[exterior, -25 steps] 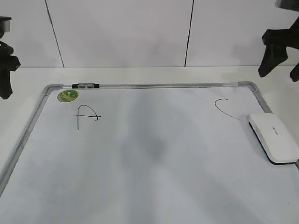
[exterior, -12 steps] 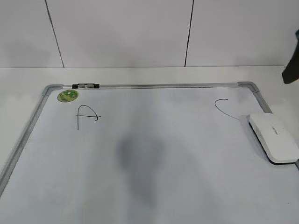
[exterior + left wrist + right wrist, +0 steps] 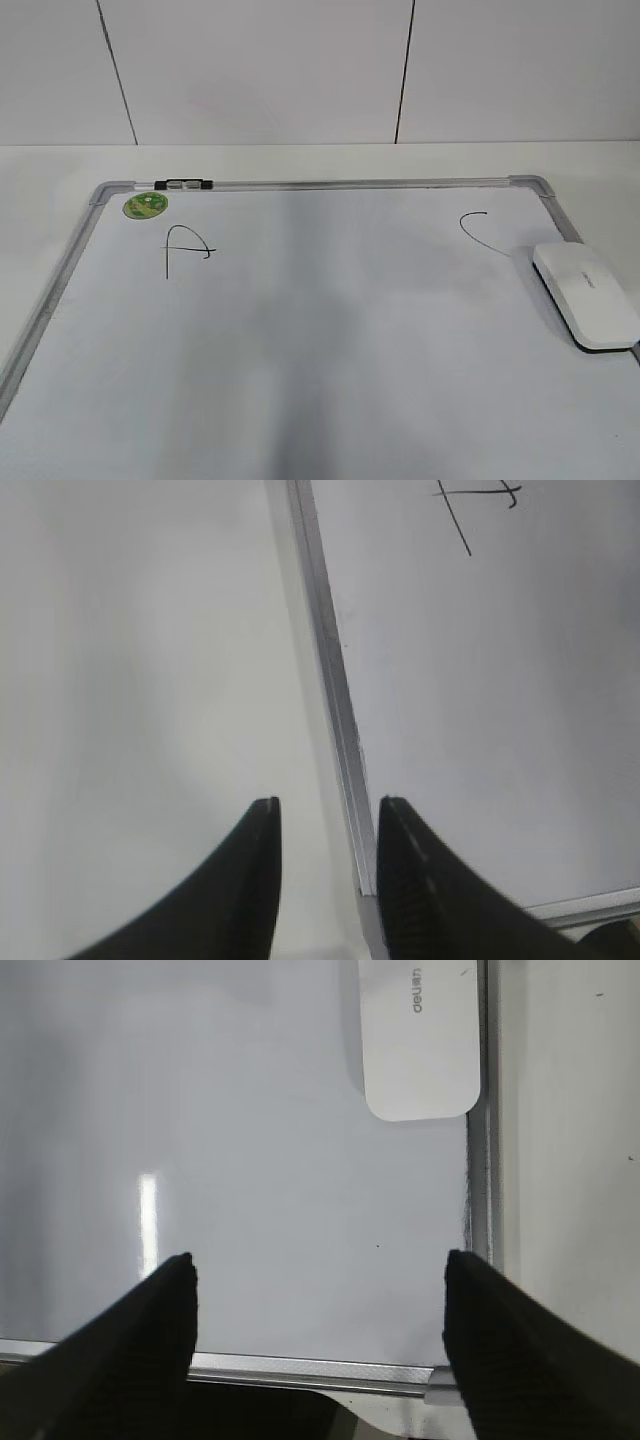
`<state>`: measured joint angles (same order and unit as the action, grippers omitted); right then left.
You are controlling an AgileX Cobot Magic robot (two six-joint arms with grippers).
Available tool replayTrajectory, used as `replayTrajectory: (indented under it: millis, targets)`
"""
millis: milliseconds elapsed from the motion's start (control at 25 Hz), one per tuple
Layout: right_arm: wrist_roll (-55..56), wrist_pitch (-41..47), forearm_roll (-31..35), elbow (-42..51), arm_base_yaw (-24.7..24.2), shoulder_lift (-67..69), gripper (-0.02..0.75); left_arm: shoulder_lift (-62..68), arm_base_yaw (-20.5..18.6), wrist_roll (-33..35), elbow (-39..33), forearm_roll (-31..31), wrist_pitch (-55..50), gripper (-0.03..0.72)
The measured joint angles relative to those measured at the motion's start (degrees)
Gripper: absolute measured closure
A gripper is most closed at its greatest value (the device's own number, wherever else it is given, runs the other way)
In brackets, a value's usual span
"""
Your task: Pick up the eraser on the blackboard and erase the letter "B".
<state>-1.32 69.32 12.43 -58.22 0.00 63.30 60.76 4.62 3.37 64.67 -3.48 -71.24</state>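
White eraser (image 3: 586,295) flat on blackboard (image 3: 330,340), long axis along right frame

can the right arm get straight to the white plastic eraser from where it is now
Probably yes. The right tool hangs open over bare board, and the white rounded plastic eraser lies just ahead by the grey metal frame of the white dry-erase board, with nothing between them.

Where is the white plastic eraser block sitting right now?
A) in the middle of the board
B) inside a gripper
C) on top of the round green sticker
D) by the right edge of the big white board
D: the white plastic eraser block lies against the grey frame on the right edge of the big white board, with no gripper touching it.
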Motion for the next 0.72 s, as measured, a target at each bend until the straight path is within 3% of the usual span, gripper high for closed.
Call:
replayTrajectory:
  millis: [400, 720]
  targets:
    - [-4.9, -8.0, 0.0, 17.2, 0.0, -19.9, 0.149, -22.4, 0.0, 0.0, -15.1, 1.6, 2.3, 0.445]
    - [-10.5, -8.4, 0.0, 23.0, 0.0, -37.4, 0.150, -35.8, 0.0, 0.0, -24.8, 2.0, 3.0, 0.448]
